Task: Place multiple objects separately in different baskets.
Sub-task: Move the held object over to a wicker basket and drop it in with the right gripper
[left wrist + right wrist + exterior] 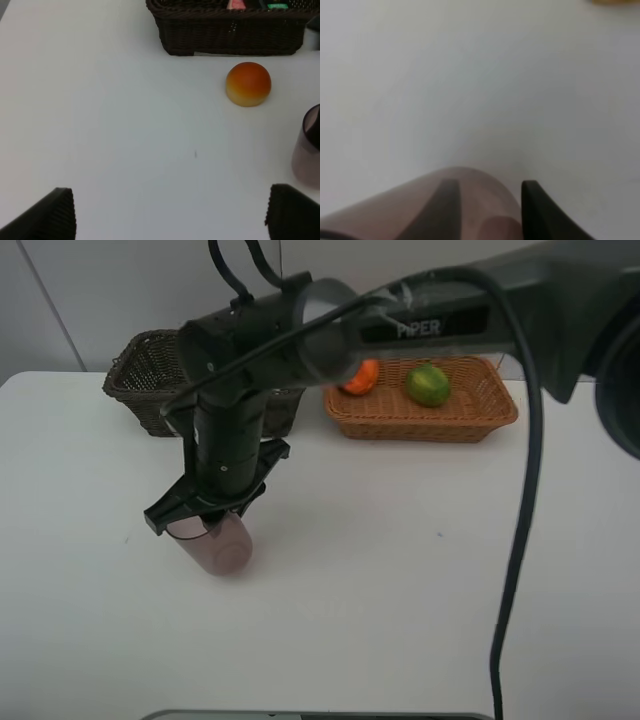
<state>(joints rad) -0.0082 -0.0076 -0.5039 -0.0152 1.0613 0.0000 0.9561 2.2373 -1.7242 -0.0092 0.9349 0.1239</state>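
Right gripper [212, 518] clenched on mauve cup [225, 545] rim, low over white table [400, 570], near dark basket [140, 380]; open surface beyond. Left gripper [170, 217] released, jaws wide.

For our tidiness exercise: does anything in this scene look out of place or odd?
Nothing spilled or damaged. The peach lies on the table outside the dark basket, while orange and green fruit sit in the light basket. The right gripper pinches the mauve cup by its wall.
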